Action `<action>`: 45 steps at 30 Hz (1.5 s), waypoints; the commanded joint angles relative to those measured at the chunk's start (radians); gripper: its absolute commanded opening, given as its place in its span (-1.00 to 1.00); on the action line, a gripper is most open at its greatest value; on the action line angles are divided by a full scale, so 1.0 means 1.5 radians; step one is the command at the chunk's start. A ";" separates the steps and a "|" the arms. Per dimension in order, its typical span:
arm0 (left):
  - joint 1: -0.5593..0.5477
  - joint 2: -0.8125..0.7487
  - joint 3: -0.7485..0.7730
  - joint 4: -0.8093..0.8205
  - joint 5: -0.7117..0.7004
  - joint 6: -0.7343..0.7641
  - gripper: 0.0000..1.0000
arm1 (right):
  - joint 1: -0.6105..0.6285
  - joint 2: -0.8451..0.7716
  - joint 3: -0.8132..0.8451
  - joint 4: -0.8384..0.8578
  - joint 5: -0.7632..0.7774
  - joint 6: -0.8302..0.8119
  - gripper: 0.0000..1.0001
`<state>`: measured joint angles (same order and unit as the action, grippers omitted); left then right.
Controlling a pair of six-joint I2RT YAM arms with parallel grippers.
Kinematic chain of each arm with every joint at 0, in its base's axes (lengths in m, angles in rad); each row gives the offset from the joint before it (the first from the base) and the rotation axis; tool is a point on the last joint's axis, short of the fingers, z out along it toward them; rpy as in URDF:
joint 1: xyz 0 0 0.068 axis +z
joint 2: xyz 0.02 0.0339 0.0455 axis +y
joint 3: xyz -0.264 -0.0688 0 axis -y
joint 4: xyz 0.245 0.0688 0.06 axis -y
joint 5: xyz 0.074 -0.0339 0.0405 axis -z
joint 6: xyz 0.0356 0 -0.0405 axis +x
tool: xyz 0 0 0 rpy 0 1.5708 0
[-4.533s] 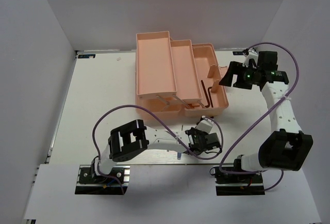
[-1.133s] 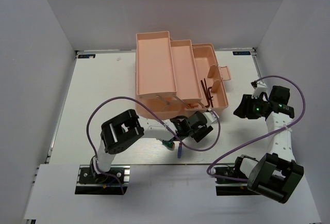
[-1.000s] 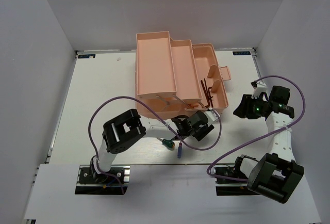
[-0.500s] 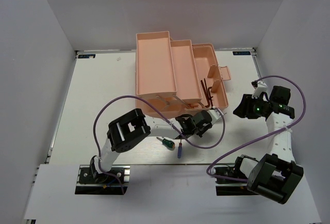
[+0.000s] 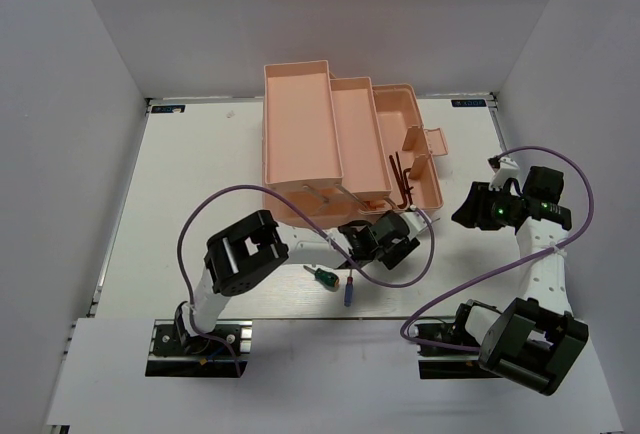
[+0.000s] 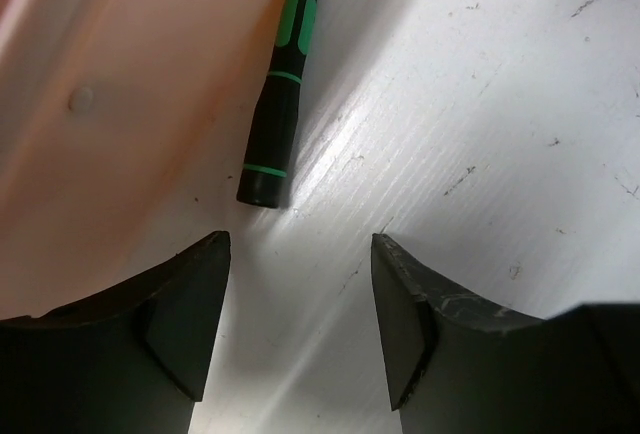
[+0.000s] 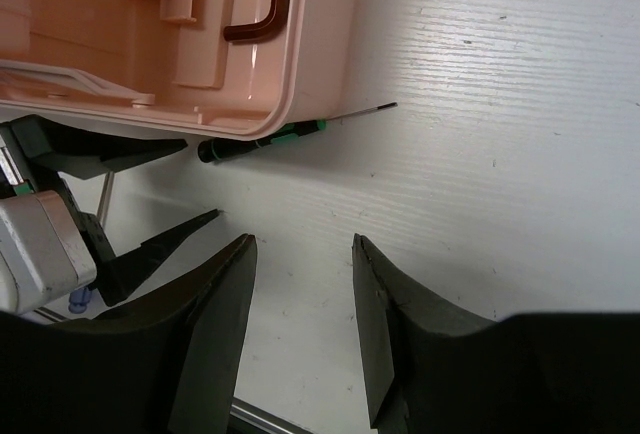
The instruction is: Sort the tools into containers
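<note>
The white table (image 5: 200,184) is carrying the open peach-pink toolbox (image 5: 300,124). The left gripper (image 6: 300,254) is hovering by the box's near right corner, jaws apart and gripping nothing. The right gripper (image 7: 300,249) is hanging to the box's right, likewise spread and empty. Black hex keys (image 5: 402,179) are lying in the rightmost compartment. The thin black-and-green screwdriver (image 6: 281,104) is lying on the table along the box wall. A stubby green-handled screwdriver (image 5: 322,276) and a blue-handled screwdriver (image 5: 348,294) are lying nearer the bases.
</note>
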<state>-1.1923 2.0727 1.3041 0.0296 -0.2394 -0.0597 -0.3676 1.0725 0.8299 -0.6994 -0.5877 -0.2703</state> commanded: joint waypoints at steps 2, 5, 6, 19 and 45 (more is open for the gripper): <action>0.004 0.022 0.045 -0.027 -0.010 0.018 0.37 | -0.004 -0.011 0.020 0.018 -0.017 0.002 0.00; 0.004 0.031 0.061 -0.021 -0.010 0.024 0.37 | -0.007 -0.011 0.018 0.015 -0.016 -0.001 0.00; 0.004 0.040 0.061 -0.021 -0.010 0.031 0.37 | -0.007 -0.011 0.018 0.014 -0.016 -0.002 0.00; 0.017 0.097 0.123 -0.027 0.003 0.037 0.07 | -0.012 -0.020 0.022 0.019 -0.014 0.005 0.00; -0.003 -0.179 0.022 -0.060 0.264 0.014 -1.00 | -0.058 -0.092 0.047 0.004 0.056 0.034 0.09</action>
<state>-1.1950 1.9049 1.3010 -0.0277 0.0200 -0.0601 -0.4423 0.9474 0.8593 -0.7040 -0.4999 -0.2306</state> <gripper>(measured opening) 0.305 0.546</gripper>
